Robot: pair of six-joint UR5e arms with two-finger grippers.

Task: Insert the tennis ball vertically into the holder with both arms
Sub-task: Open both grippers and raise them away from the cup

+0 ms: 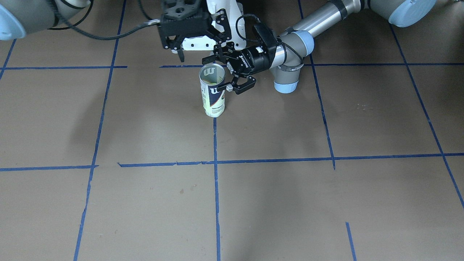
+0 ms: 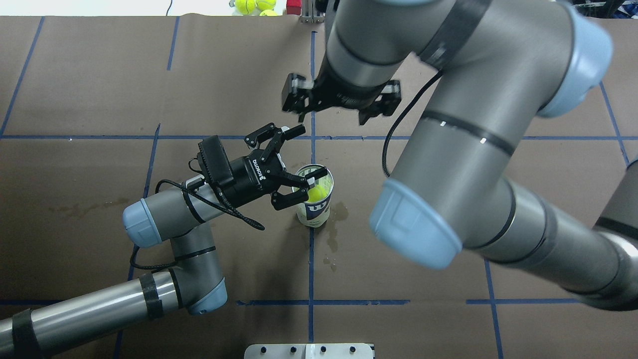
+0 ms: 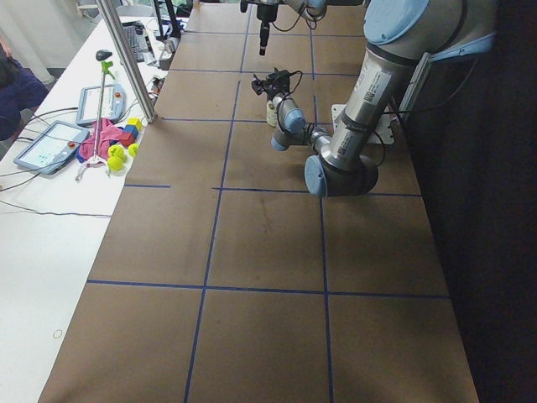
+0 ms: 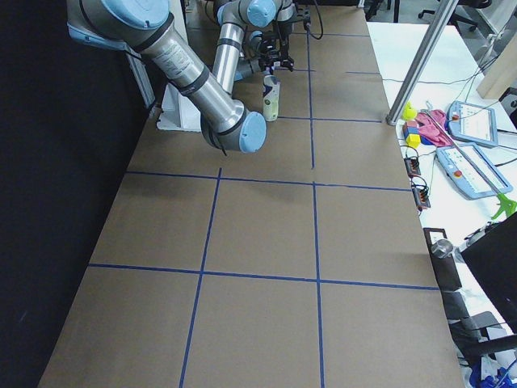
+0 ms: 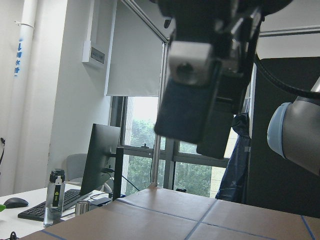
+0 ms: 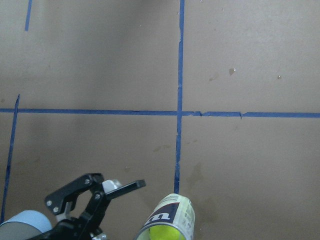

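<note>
Currently the left gripper (image 2: 311, 151) is sitting at the holder (image 2: 314, 209) with its fingers (image 2: 291, 131) spreading wide and gripping nothing. The near finger is lying against or just beside the holder's upper wall by the rim; I can't tell whether it's actually touching. The far finger is hanging over the holder's mouth, by the rim. The right gripper (image 2: 332, 118) is hovering above and just beyond the holder, pointing down, fingers also apart and carrying nothing. The holder is standing upright on the table (image 2: 99, 75), long axis vertical, open mouth facing up. Its base is sitting on a blue tape line (image 2: 311, 259), near the robot's side of the table. A yellow-green tennis ball (image 2: 317, 192) is showing inside through the mouth. The label is showing white with a navy band and a big white "W"; the print below it is too small to read. White "ROBOTIQ" lettering is showing on the left gripper's black body.
</note>
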